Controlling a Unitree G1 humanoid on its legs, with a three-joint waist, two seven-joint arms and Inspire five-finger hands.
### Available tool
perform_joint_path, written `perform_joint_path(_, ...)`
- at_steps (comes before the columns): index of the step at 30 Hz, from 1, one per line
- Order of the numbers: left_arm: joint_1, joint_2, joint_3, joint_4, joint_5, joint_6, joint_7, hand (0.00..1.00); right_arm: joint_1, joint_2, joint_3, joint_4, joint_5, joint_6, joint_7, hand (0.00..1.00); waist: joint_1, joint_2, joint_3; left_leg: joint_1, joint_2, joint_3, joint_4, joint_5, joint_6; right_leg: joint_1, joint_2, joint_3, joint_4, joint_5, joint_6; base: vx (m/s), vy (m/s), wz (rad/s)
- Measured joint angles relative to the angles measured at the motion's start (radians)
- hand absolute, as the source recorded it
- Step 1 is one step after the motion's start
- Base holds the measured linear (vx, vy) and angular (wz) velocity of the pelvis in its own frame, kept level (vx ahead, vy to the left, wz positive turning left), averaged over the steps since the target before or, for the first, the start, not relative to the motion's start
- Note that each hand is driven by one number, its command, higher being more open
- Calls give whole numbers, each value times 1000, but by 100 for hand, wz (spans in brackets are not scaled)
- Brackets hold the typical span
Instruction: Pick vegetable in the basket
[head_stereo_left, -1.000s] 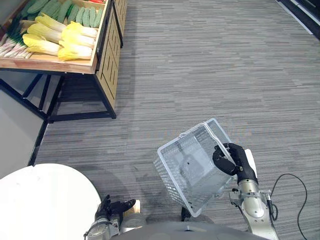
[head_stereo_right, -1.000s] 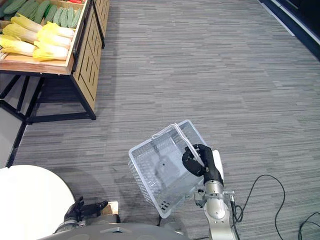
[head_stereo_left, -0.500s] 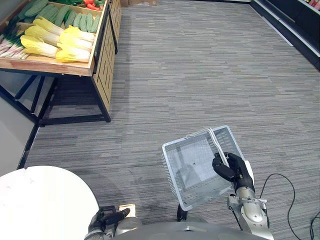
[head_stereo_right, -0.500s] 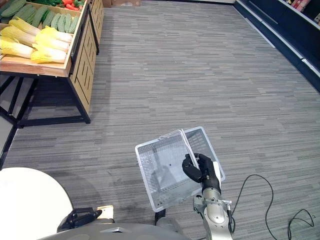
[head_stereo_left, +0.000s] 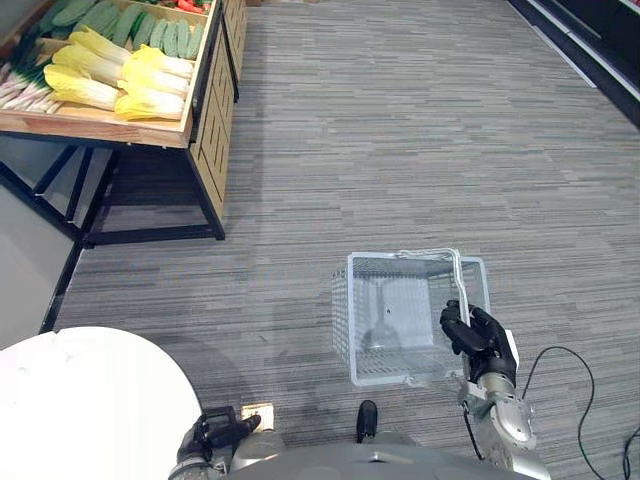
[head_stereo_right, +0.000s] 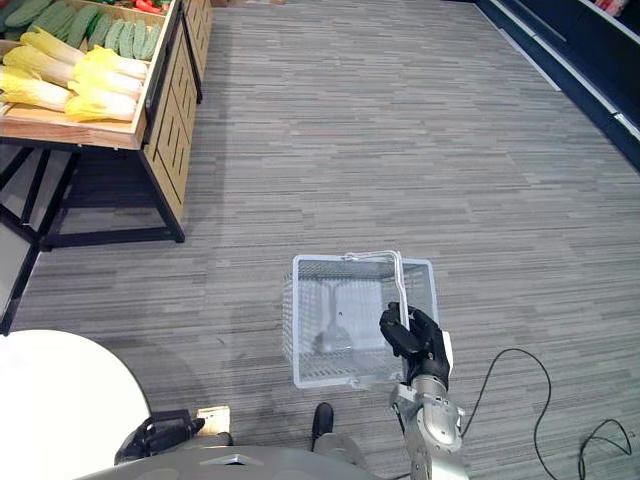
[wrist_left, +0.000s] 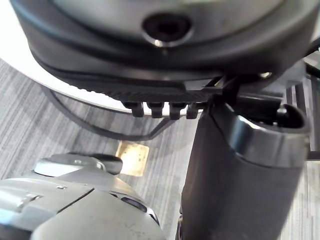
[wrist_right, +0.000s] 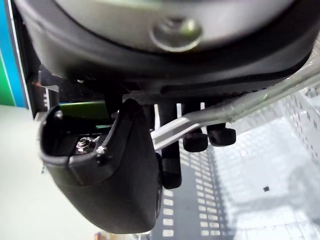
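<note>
My right hand (head_stereo_left: 480, 336) is curled round the wire handle (head_stereo_left: 458, 282) of the white mesh basket (head_stereo_left: 342, 318), which hangs level over the grey floor (head_stereo_left: 400, 150). The vegetables (head_stereo_left: 120, 75) lie on the wooden stand (head_stereo_left: 205, 130), well apart at far left. My left hand (head_stereo_left: 214, 436) sits low beside the white round table (head_stereo_left: 90, 390); I can't tell its grip.

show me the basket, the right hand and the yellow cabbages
basket (head_stereo_left: 395, 366), left eye view, near mesh wall
right hand (head_stereo_left: 478, 335), left eye view, back of the hand
yellow cabbages (head_stereo_left: 150, 100), left eye view, leaves of nearest one
</note>
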Motion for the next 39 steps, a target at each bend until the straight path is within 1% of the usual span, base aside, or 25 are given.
perform_joint_path(4, 1, 0, -6, 0, 0, 0, 0, 100, 4, 28, -7, 5, -3, 0, -1, 0, 0, 0, 0, 3, -4, -15, 3, 1, 2, 13, -6, -16, 0, 0, 0, -28, 0, 10)
perform_joint_path(12, 2, 0, -4, 0, 0, 0, 1, 100, 6, 28, -13, 5, -4, 0, -14, 0, 12, 1, 0, -1, -3, -14, 11, -2, -1, 12, -7, -13, 0, 1, 3, -30, -2, 0)
perform_joint_path(14, 2, -1, -2, -1, 0, 0, 2, 100, 4, 28, -13, 5, -4, 0, -19, 0, 20, 3, 2, -6, 2, -10, 35, -15, -1, 14, -4, -8, 0, 2, 3, -13, 2, -7)
perform_joint_path(16, 2, -11, 5, -10, -1, -1, 2, 100, -6, 28, -12, 5, -4, 0, -21, 0, 22, 12, 5, -38, 16, -6, 110, -56, 2, 13, 3, -1, 1, 3, 6, -30, 21, -14)
perform_joint_path(19, 2, -23, 4, -32, -10, -3, 2, 100, -32, 26, -12, 5, -4, 0, -24, 0, 28, 33, 16, -77, 42, 5, 227, -128, 8, 11, 14, 15, 15, 2, 15, -49, 59, -18)
perform_joint_path(20, 2, -25, 3, -38, -10, -3, 2, 100, -37, 24, -13, 5, -4, 0, -24, 0, 28, 38, 22, -81, 44, 7, 244, -138, 11, 6, 14, 16, 30, -6, 18, -62, 103, -11)
perform_joint_path(21, 2, -32, 1, -42, -10, -5, 2, 100, -41, 24, -13, 4, -3, 0, -26, 0, 25, 45, 24, -97, 49, 8, 282, -163, 18, -17, 10, 20, 83, -33, 26, -65, 168, -5)
perform_joint_path(22, 2, -34, 0, -47, -16, -5, 2, 100, -42, 24, -12, 4, -3, 0, -28, 0, 22, 50, 33, -108, 49, 4, 319, -187, 28, -44, 0, 21, 161, -74, 34, -55, 186, 2)
perform_joint_path(23, 2, -33, -2, -47, -23, -5, 2, 100, -40, 25, -12, 4, -3, 1, -29, 0, 20, 49, 35, -110, 46, 2, 337, -200, 32, -62, -10, 21, 210, -100, 40, -27, 172, 14)
perform_joint_path(24, 2, -27, -7, -48, -34, -5, 1, 100, -36, 26, -11, 4, -3, 2, -31, 0, 17, 42, 43, -109, 34, -7, 358, -215, 42, -81, -29, 19, 289, -143, 47, 6, 133, 37)
perform_joint_path(25, 1, -21, -12, -49, -36, -5, 1, 100, -23, 26, -11, 4, -3, 4, -37, 0, 7, 31, 53, -107, 16, -29, 383, -235, 51, -103, -61, 13, 390, -189, 52, 18, 158, 51)
perform_joint_path(26, 0, -17, -17, -49, -38, -5, 3, 100, -17, 26, -12, 4, -3, 5, -40, 0, -6, 28, 59, -107, 4, -42, 409, -256, 62, -134, -83, 14, 493, -207, 40, 32, 208, 55)
perform_joint_path(27, 0, -15, -17, -50, -38, -5, 3, 100, -16, 27, -9, 4, -3, 7, -40, 0, -9, 30, 68, -104, -4, -50, 424, -264, 71, -158, -97, 22, 571, -208, 36, 50, 230, 39)
perform_joint_path(28, 1, -14, -18, -53, -38, -4, 4, 100, -12, 28, -4, 4, -3, 7, -40, 0, -11, 26, 76, -95, -13, -55, 434, -273, 79, -180, -107, 44, 637, -205, 32, 78, 211, 27)
perform_joint_path(29, 1, -10, -20, -58, -39, -2, 5, 100, -7, 33, 0, 4, -2, 8, -39, 0, -10, 22, 83, -79, -23, -59, 440, -286, 94, -205, -116, 72, 714, -199, 23, 66, 126, 18)
perform_joint_path(30, 1, -9, -26, -58, -39, 1, 6, 100, -7, 36, 1, 4, -2, 10, -39, 0, -11, 23, 87, -65, -24, -64, 440, -291, 103, -221, -118, 80, 746, -198, 14, 158, 73, 23)
perform_joint_path(31, 1, -7, -41, -58, -39, 12, 9, 100, -2, 39, 5, 4, -1, 15, -37, 0, -15, 34, 94, -48, -24, -76, 435, -298, 113, -232, -113, 80, 782, -225, -9, 205, 18, 27)
perform_joint_path(32, 1, 0, -47, -58, -38, 15, 12, 100, -1, 42, 5, 4, 0, 17, -35, 0, -16, 28, 96, -26, -24, -79, 414, -300, 116, -239, -103, 77, 772, -262, -1, 249, 5, 26)
perform_joint_path(33, 2, 2, -48, -57, -38, 16, 13, 100, -2, 42, 5, 4, 0, 17, -34, 0, -15, 27, 96, -15, -24, -83, 402, -300, 116, -249, -90, 76, 751, -274, -2, 238, -54, 19)
perform_joint_path(34, 2, 3, -49, -56, -38, 18, 18, 100, -5, 42, 4, 2, 1, 16, -29, 0, -16, 28, 97, 2, -21, -92, 374, -299, 116, -269, -61, 71, 683, -276, -4, 269, -99, 22)
perform_joint_path(35, 2, 2, -52, -55, -37, 20, 19, 100, -10, 42, 3, 2, 9, 16, -25, 0, -20, 33, 100, 21, -12, -99, 348, -299, 115, -294, -33, 71, 597, -271, 3, 291, -114, 24)
perform_joint_path(36, 2, 1, -54, -54, -36, 21, 19, 100, -13, 42, 3, 2, 9, 17, -23, 0, -20, 36, 102, 35, -8, -100, 333, -298, 112, -307, -21, 72, 553, -261, 9, 337, -145, 22)
perform_joint_path(37, 0, 0, -54, -51, -35, 21, 20, 100, -16, 42, 3, 2, 9, 17, -22, 0, -20, 42, 108, 76, 3, -104, 296, -301, 95, -326, 0, 74, 449, -234, 37, 308, -130, 15)
perform_joint_path(38, 2, 0, -54, -50, -35, 22, 20, 100, -16, 42, 4, 2, 9, 17, -19, 0, -21, 44, 113, 101, 6, -108, 272, -300, 81, -333, 13, 75, 396, -216, 42, 409, -193, 24)
perform_joint_path(39, 8, 2, -51, -46, -33, 24, 20, 100, -14, 42, 6, 2, 9, 17, -18, 0, -22, 41, 115, 157, 8, -113, 216, -297, 61, -336, 24, 85, 279, -151, 32, 428, -238, 32)
